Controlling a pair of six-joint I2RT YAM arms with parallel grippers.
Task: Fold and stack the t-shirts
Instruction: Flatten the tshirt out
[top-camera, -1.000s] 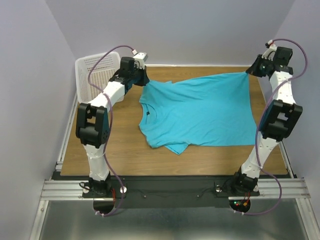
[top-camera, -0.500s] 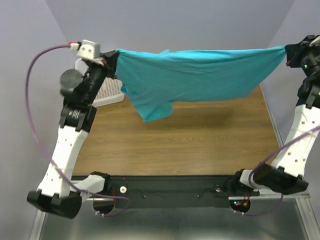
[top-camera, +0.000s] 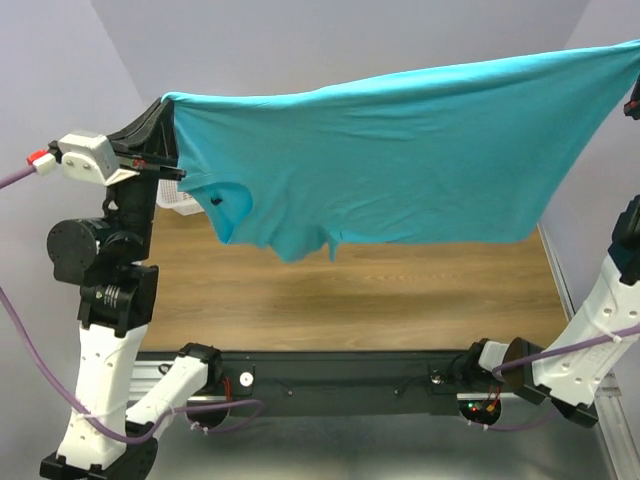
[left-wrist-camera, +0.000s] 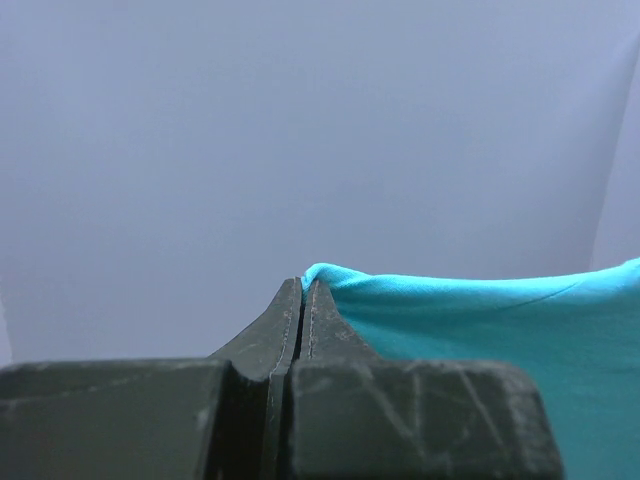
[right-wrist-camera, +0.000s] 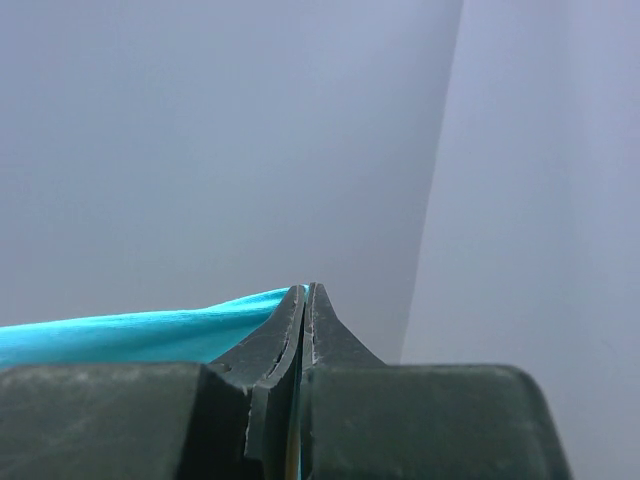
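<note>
One wooden table (top-camera: 400, 300) underneath. Stretched taut in the air above it: turquoise t-shirt (top-camera: 400, 150). At far left corner, sliver of white basket (top-camera: 172, 201), contents hidden. Clamped onto the shirt's upper corners: left gripper (left-wrist-camera: 303, 290), right gripper (right-wrist-camera: 305, 292).

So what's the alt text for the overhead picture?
A turquoise t-shirt hangs stretched in the air above a wooden table, held up by two robot arms. The jaws of the left arm pinch its left corner; its right corner runs off the picture's edge. A white basket peeks out behind.
</note>
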